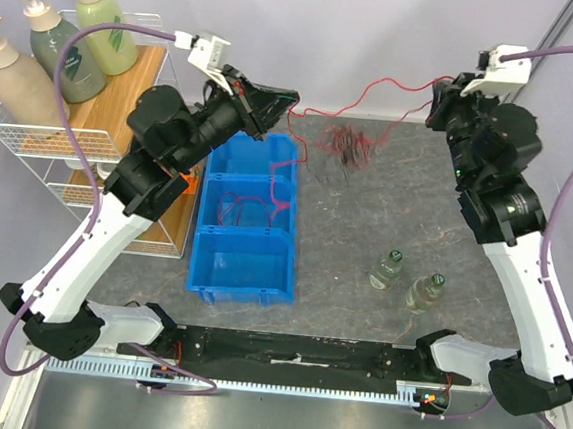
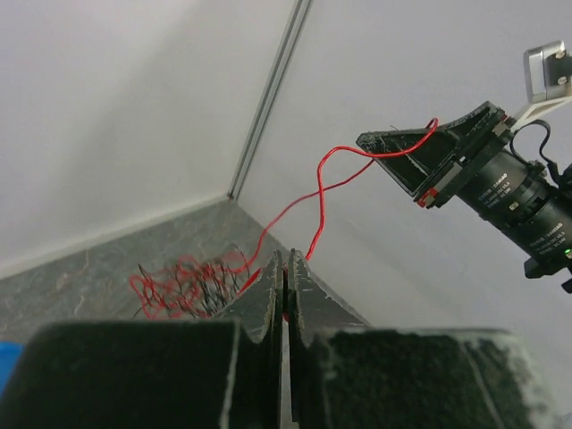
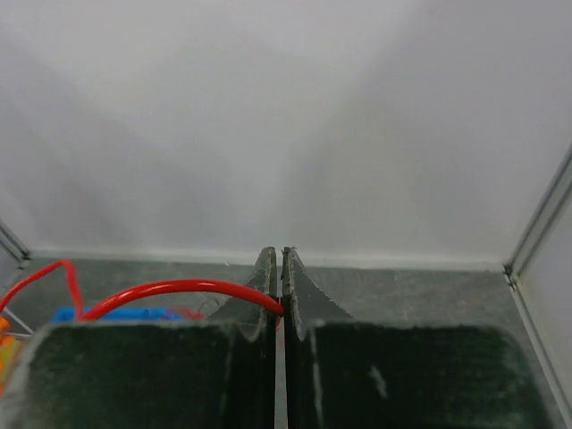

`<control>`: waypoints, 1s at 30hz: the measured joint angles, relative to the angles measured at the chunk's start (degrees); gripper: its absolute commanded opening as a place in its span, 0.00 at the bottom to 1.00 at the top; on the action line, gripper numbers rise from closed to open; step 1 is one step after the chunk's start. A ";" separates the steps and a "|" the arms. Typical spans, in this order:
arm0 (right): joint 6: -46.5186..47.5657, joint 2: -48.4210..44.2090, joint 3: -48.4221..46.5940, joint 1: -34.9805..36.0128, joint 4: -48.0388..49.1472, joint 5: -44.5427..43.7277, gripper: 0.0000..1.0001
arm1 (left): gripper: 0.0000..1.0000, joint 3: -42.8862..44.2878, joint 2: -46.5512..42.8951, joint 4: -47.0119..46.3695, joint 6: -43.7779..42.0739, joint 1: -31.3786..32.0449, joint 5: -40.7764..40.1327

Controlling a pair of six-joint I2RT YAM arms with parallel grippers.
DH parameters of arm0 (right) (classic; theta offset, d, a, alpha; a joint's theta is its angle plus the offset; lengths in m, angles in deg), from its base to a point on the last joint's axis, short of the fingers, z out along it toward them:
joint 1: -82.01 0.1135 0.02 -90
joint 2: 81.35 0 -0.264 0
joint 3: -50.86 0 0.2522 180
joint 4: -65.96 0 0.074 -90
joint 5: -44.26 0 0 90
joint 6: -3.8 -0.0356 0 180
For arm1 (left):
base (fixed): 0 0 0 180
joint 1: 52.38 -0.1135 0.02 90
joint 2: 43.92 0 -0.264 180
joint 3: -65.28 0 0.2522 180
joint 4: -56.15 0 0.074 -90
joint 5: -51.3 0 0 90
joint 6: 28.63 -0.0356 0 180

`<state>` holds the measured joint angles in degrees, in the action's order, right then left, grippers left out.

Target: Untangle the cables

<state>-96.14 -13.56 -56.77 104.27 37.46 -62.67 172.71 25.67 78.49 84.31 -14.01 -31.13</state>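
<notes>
A tangle of thin red and black cables (image 1: 348, 145) hangs in the air over the grey mat near the back wall, and the left wrist view shows it (image 2: 183, 284) below and left of the fingers. One red cable (image 1: 372, 92) stretches in the air between both grippers. My left gripper (image 1: 292, 103) is shut on one end of it, and the strand (image 2: 315, 201) rises from the closed jaws (image 2: 284, 261) toward the right gripper (image 2: 389, 147). My right gripper (image 1: 440, 99) is shut on the other end, where the red cable (image 3: 170, 288) enters the pinched fingers (image 3: 275, 256) from the left.
A blue three-compartment bin (image 1: 243, 271) sits left of centre, with loose red cables (image 1: 257, 207) in its middle compartment. Two small glass bottles (image 1: 387, 271) (image 1: 425, 292) lie on the mat at the right. A white wire rack (image 1: 33, 132) with soap bottles stands at the far left.
</notes>
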 measured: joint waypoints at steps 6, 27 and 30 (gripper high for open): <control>0.37 4.52 8.96 -1.70 0.04 -5.68 0.00 | 0.02 -2.36 1.38 0.72 0.07 -0.04 0.11; -2.05 -7.10 -6.82 -4.13 -2.58 -5.86 0.00 | 0.02 -4.98 -5.60 1.22 -1.27 0.24 -1.77; -2.71 -2.89 -1.44 -5.55 -3.21 -5.33 0.00 | 0.02 -4.98 -6.62 2.36 -1.70 -0.13 -2.91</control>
<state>-98.85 -16.44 -58.21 98.72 34.24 -68.00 167.72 19.04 80.85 82.61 -14.14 -34.04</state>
